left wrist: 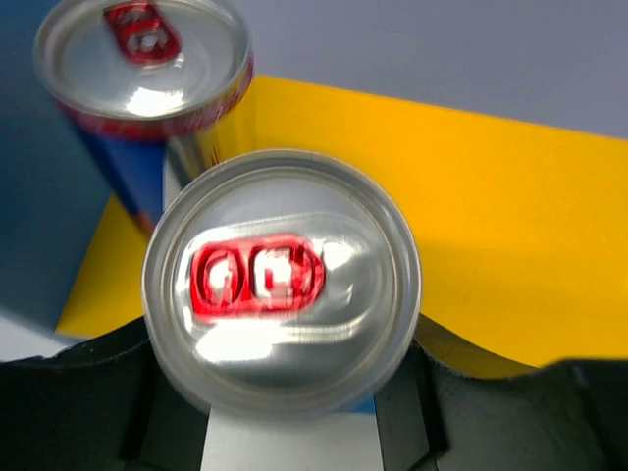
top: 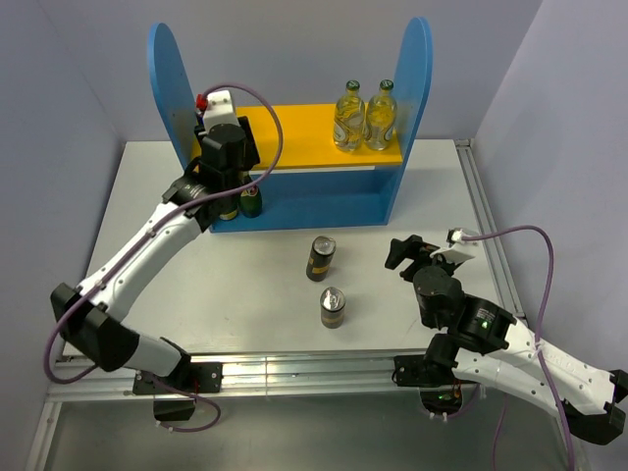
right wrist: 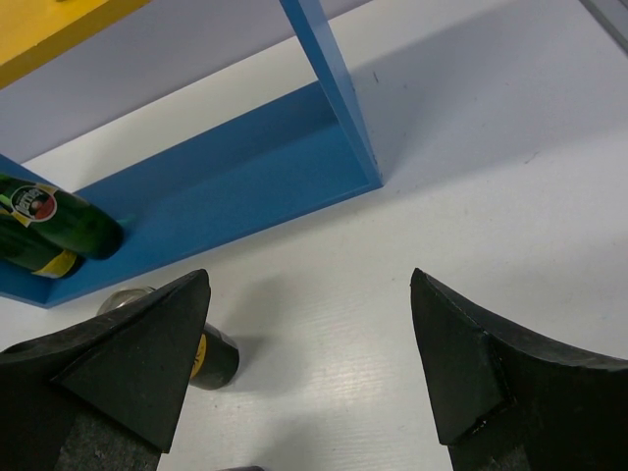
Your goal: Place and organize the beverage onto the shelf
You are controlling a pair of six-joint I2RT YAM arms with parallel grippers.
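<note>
While clamped in the left gripper's jaws, the blue-and-silver can is held at the yellow board's left end beside its twin, likely pairing like with like; glass bottles occupy the right end, black-and-gold cans wait on the table, and the right gripper hovers wide, empty

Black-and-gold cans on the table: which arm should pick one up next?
Right, probably. The right gripper is open, empty and over the table close to the black-and-gold cans, while the left gripper is shut on a blue-and-silver can at the shelf's yellow board.
</note>
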